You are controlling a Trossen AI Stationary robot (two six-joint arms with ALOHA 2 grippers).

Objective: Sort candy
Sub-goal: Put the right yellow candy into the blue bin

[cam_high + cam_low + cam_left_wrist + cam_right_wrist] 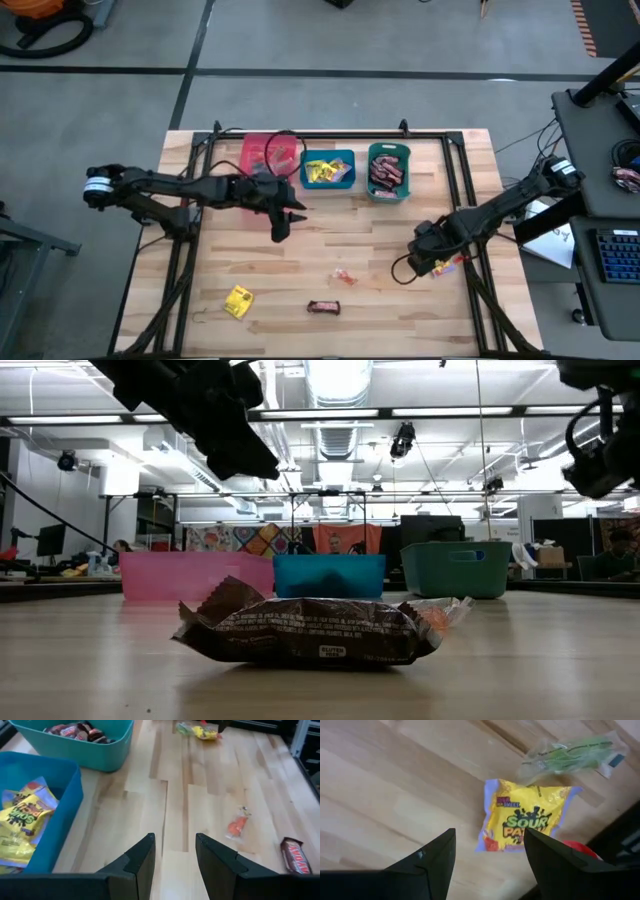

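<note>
Right wrist view: right claw (487,852) released above yellow packet (527,822), its long axis seemingly between the fingers.

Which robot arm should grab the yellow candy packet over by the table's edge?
Probably the right one. The right gripper hangs open right above the yellow packet, which lies on the wood between its fingers. The left gripper is far off, near the pink bin and empty.

"SOUR PA…" on yellow packet (530,822)
</note>
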